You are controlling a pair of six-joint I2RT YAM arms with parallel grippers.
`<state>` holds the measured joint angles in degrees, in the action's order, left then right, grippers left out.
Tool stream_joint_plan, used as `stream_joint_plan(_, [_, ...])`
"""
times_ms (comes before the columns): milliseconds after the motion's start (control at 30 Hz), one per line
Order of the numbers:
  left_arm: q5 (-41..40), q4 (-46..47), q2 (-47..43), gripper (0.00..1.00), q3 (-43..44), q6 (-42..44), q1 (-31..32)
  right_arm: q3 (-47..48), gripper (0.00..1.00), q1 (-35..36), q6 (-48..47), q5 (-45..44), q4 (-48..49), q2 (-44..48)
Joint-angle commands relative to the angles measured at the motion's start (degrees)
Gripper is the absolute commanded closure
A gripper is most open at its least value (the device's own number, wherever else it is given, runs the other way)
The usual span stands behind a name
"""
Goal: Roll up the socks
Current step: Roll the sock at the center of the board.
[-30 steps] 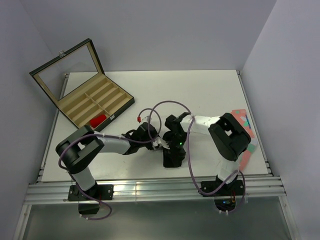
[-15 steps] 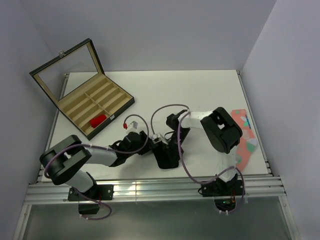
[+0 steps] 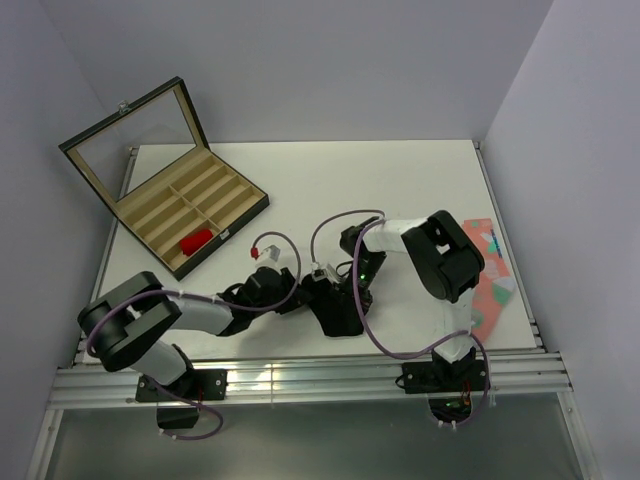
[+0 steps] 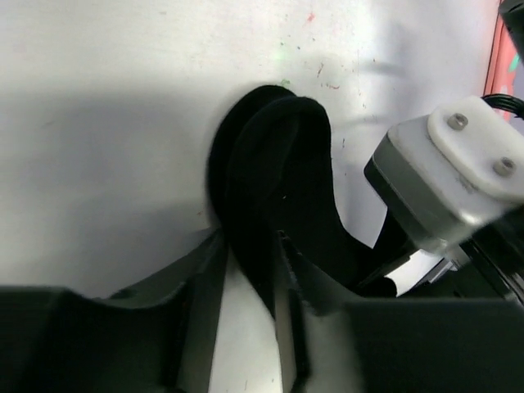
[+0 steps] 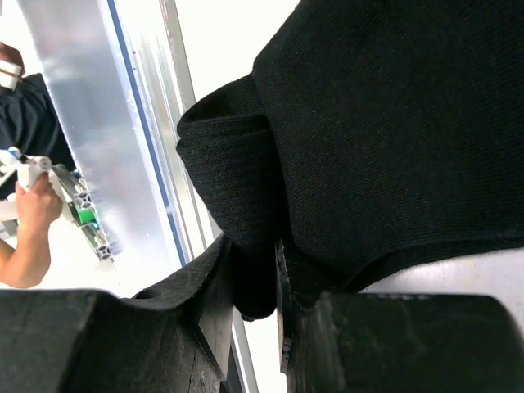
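Regrip just made on black sock (image 3: 338, 312) by middle of near edge of table (image 3: 400, 180), left tool (image 4: 250, 246) narrow on one fold, right tool (image 5: 255, 254) pinching rolled end, leaving roll seemingly begun, not finished.

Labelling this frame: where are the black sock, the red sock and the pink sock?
black sock (image 3: 338, 318), top view, its middle.
red sock (image 3: 197, 241), top view, its middle.
pink sock (image 3: 497, 292), top view, near half.
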<state>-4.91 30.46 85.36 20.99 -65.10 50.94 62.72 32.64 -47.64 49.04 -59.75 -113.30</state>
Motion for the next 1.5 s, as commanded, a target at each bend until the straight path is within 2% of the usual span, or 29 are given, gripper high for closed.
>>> stream_joint_plan(0, [2.7,-1.54,4.8,0.68,3.51,5.86,0.48,0.74,0.84,0.31,-1.05,-8.87,0.51,1.58])
stream_joint_plan(67, [3.67,-1.89,7.87,0.79,6.24,7.35,0.48,1.26,0.84,0.32,-0.97,-8.87,-0.54,2.9])
stream_joint_plan(167, [4.38,-1.19,11.21,0.87,8.96,8.41,0.48,2.4,0.84,0.4,-0.61,-9.13,-1.51,3.08])
stream_joint_plan(333, [5.87,-2.86,14.92,0.9,13.72,10.69,0.48,5.74,0.83,0.84,0.17,-7.99,-3.8,-1.74])
stream_joint_plan(500, [5.7,-4.62,15.8,0.91,15.83,12.19,0.48,5.4,0.84,0.93,7.02,-11.77,1.9,-4.91])
stream_joint_plan(667, [6.67,-3.13,14.93,0.86,14.35,14.03,0.48,5.66,0.84,0.84,12.99,-14.05,4.37,-7.29])
stream_joint_plan(900, [6.58,2.31,9.92,0.73,7.58,16.41,0.48,5.22,0.85,0.84,18.1,-18.27,8.07,-8.34])
stream_joint_plan(1167, [5.17,6.01,-3.52,0.64,-2.26,22.11,1.7,5.84,0.85,0.84,19.25,-18.45,8.15,-8.96])
stream_joint_plan(1300, [5.17,3.65,-7.66,0.57,-0.17,27.82,5.66,5.66,0.85,0.84,19.25,-18.45,8.15,-8.87])
stream_joint_plan(1467, [5.26,1.89,-5.39,0.54,4.66,33.28,8.48,5.84,0.85,0.84,19.07,-18.36,7.98,-9.05])
